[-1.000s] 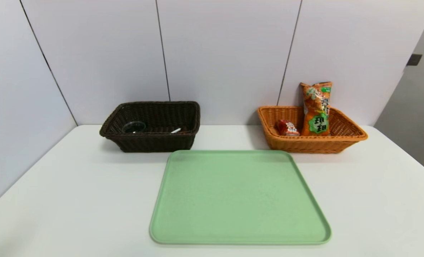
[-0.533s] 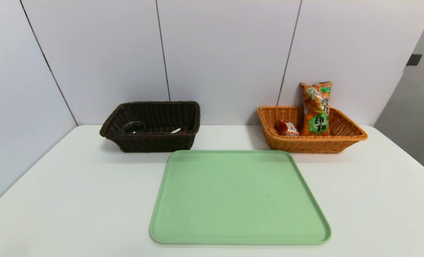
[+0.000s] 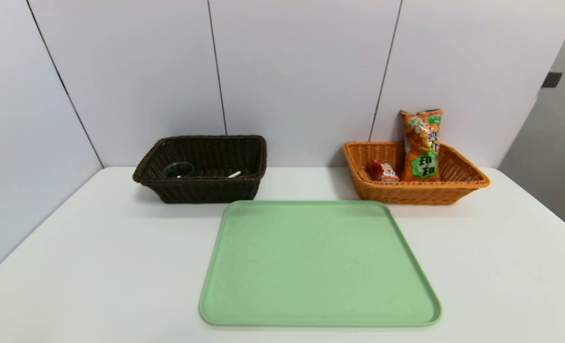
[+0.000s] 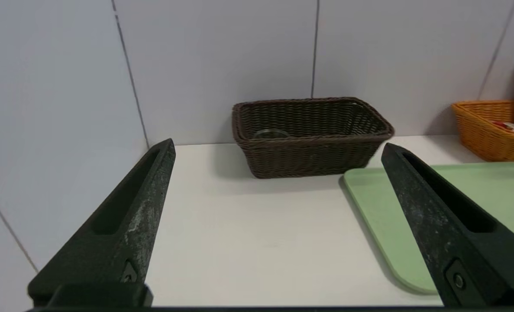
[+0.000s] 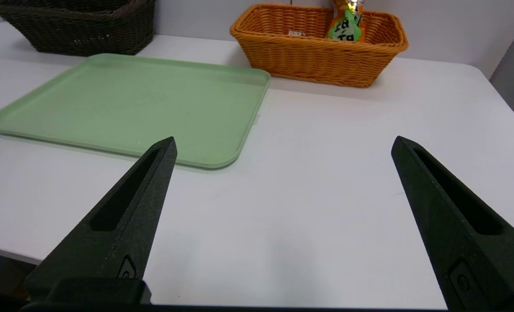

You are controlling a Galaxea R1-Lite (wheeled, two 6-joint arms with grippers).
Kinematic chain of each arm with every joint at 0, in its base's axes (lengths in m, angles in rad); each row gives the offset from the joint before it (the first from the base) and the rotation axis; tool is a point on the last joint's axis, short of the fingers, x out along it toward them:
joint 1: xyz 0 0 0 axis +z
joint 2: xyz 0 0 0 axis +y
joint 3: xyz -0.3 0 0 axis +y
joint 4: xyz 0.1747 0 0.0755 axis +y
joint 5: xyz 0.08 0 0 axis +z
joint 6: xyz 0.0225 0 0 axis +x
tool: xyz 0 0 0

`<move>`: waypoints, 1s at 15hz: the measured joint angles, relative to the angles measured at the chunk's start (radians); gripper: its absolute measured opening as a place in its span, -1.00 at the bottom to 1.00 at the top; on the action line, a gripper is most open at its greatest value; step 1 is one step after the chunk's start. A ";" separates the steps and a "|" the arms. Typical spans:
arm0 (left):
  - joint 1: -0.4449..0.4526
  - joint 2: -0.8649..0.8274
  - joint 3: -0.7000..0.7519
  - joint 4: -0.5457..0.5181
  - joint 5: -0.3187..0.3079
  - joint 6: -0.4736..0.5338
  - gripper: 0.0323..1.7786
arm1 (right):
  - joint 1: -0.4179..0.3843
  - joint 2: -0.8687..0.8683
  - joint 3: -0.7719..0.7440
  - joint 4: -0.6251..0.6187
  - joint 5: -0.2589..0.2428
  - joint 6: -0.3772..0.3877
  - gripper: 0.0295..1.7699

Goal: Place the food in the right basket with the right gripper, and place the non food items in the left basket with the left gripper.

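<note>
Nothing moved, snack bag (image 3: pixel 421 145) green label (image 3: pixel 423 165) "甜甜"

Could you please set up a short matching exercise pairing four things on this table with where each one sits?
Things:
1. snack bag
2. glass cup
3. green tray
4. red drink carton

Places:
A. lying low in the orange basket
B. flat on the table, bare
C. standing upright in the orange basket
D. inside the dark brown basket

Pairs: 1-C, 2-D, 3-B, 4-A
</note>
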 joint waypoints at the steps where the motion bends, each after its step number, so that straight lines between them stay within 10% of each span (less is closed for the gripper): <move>1: -0.027 -0.004 -0.036 0.067 -0.007 -0.003 0.90 | -0.001 -0.007 0.001 0.000 0.000 -0.001 0.93; 6: -0.118 -0.093 -0.090 0.286 0.006 0.009 0.90 | -0.001 -0.017 0.010 0.001 -0.002 0.000 0.93; 15: -0.120 -0.259 0.062 0.121 0.031 0.158 0.90 | -0.001 -0.017 0.078 -0.306 -0.011 -0.039 0.93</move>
